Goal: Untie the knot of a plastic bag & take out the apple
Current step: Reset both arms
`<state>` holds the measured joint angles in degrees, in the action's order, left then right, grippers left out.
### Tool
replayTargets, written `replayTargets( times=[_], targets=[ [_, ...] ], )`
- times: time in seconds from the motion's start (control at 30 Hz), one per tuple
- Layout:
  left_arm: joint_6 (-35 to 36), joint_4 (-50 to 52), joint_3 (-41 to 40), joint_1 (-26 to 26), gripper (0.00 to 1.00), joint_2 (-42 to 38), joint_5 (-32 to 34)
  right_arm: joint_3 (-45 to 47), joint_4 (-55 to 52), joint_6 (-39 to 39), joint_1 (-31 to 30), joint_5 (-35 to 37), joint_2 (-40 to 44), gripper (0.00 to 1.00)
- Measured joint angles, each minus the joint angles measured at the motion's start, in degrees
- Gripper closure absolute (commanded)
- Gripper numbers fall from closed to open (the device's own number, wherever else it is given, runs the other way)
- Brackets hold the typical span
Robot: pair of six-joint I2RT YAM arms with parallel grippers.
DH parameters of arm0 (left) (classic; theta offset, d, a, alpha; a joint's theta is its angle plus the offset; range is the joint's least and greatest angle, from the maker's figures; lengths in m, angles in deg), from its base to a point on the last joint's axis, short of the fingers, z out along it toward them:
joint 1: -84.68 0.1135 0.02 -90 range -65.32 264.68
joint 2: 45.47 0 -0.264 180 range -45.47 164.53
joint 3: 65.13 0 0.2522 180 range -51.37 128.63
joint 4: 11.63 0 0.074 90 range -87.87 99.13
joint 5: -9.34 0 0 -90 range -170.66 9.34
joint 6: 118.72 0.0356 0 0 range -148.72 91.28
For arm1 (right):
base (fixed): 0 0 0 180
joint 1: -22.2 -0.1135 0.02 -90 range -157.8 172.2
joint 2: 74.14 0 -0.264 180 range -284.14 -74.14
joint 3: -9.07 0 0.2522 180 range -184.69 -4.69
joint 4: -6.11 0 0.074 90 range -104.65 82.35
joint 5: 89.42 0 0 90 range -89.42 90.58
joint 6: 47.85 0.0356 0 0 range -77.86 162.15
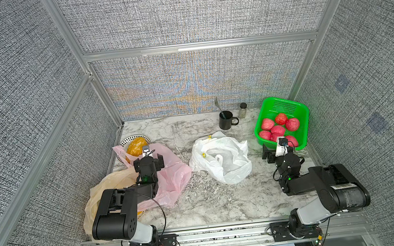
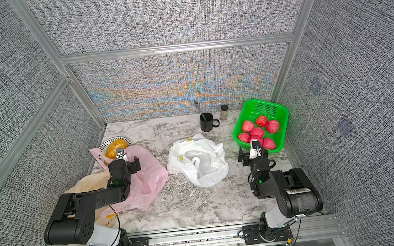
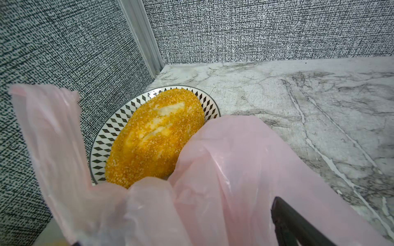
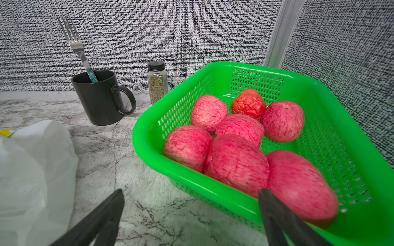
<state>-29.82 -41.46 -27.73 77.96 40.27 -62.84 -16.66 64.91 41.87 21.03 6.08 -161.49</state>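
Print on the cream bag [image 2: 106,219] at 8 o'clock is too small to read; the white plastic bag [image 1: 222,160] lies slack at centre, seven apples [image 1: 277,130] sit in the green basket [image 4: 145,138] at 2 o'clock, and left gripper [image 1: 148,158] and right gripper [image 1: 279,146] both hang wide-jawed, empty.

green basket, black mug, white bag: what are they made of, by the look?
green basket: moulded plastic, glossy; perforated walls, sheen on the rim.
black mug: probably ceramic, matte; coated metal is possible.
white bag: thin plastic film, semi-translucent, crumpled into soft folds.
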Motion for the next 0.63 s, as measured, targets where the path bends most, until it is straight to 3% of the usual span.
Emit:
replayTargets(
  times=[0.63],
  targets=[
    [0.0, 0.3, 0.5, 0.0, 0.00, 0.3, -0.3, 0.0, 0.0, 0.2, -0.1, 0.0, 0.0, 0.02]
  ],
)
